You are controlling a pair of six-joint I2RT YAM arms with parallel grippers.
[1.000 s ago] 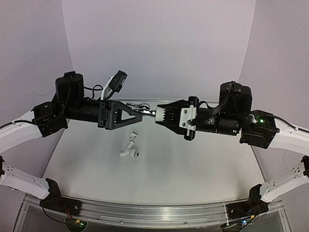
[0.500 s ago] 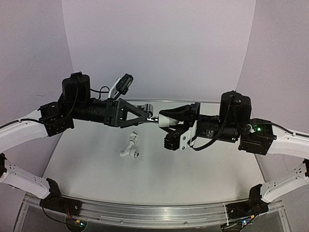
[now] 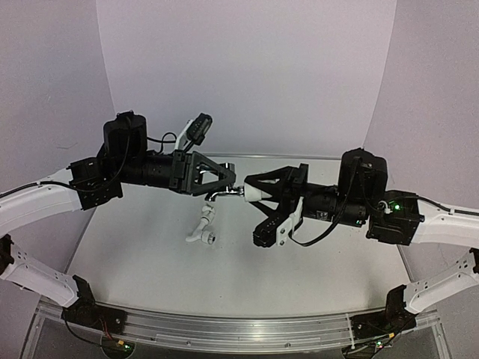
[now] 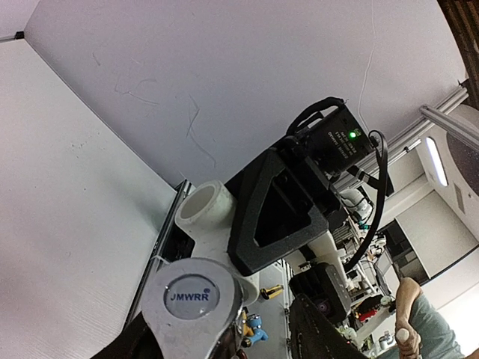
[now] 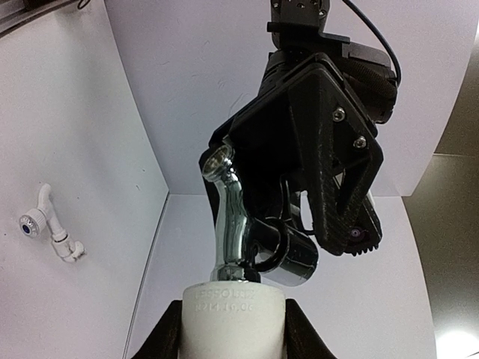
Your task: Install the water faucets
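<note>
Item 1: 1 chrome faucet [image 5: 228, 217], held in the air above the counter [image 3: 314, 277], between the 2 arms at mid-scene. Its lower end sits in the mouth of 1 white elbow fitting [image 5: 233, 314]; how deep it sits cannot be told. The spout rises at a slight tilt from the fitting, and the round chrome cap, lettered on its face, sits to one side.

Item 2: right gripper [image 3: 251, 190]. Its jaws are pinching the white elbow fitting on both sides, the faucet standing out beyond them.

Item 3: left gripper [image 3: 227, 182]. Its jaws sit around the faucet's capped end. Whether they press on the metal or stand just off it cannot be told.

Item 4: 1 white bent piece [image 3: 202, 230] with a blue-faced round end lies on the counter, below the faucet and apart from both grippers.
</note>
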